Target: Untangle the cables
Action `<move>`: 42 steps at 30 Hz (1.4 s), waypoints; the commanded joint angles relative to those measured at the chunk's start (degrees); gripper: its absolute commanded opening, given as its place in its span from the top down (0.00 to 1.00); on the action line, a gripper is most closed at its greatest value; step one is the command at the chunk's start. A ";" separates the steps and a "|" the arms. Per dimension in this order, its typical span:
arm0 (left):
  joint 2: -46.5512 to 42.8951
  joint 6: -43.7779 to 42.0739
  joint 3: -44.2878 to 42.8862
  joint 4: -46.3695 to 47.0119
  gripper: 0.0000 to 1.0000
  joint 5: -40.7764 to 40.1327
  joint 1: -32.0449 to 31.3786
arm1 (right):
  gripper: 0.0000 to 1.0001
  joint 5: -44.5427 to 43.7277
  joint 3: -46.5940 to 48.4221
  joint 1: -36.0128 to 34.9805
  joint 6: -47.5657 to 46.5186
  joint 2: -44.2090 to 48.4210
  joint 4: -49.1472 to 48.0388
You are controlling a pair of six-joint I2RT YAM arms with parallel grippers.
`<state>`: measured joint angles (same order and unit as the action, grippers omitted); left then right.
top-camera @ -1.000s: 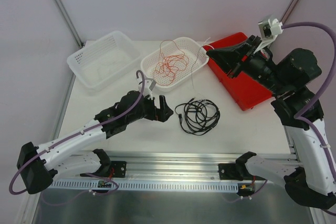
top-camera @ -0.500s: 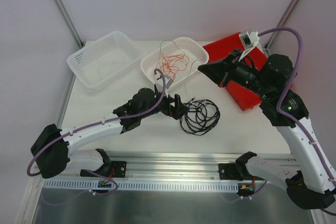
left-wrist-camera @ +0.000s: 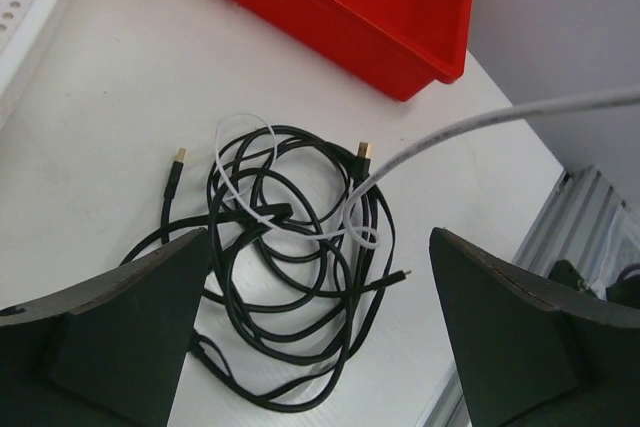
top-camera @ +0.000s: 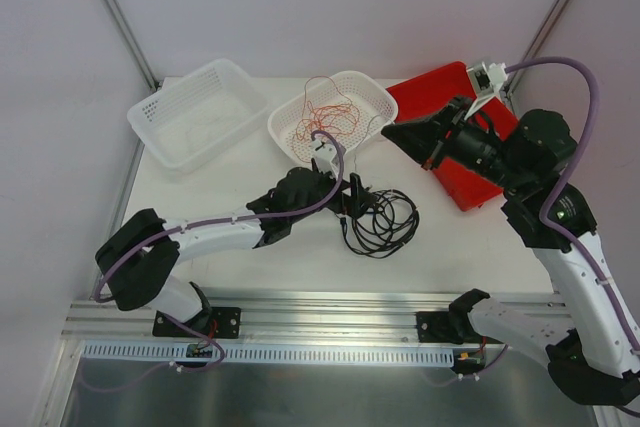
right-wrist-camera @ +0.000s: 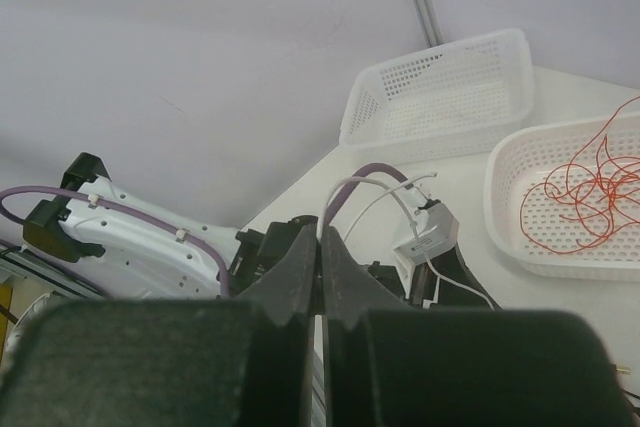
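Red cables (top-camera: 325,122) sit in a basket (top-camera: 283,125), black cables (left-wrist-camera: 285,210) lie tangled beneath wide, empty left fingers (left-wrist-camera: 120,327); right fingers (right-wrist-camera: 298,269) closed.

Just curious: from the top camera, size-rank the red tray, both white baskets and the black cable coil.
1. Empty white perforated plastic basket and red plastic tray: alike; right arm hides part of it.
2. White oval basket holding red wires.
3. Black cable coil.

The left gripper (top-camera: 356,195) is held wide open just over the black cable coil (left-wrist-camera: 265,212), the right gripper (top-camera: 387,128) pinched shut on a white cable (left-wrist-camera: 480,122) beyond it.
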<state>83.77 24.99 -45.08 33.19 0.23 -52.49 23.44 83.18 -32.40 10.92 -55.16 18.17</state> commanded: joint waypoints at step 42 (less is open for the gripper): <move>-13.98 -29.38 -46.05 -47.69 1.00 -21.15 8.01 | 0.03 -26.87 -26.04 -0.12 -8.98 19.21 21.55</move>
<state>71.94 1.61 -84.55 -10.72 -20.91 -45.54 -1.58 57.65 -32.40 1.85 -36.62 40.62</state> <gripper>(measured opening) 0.006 0.965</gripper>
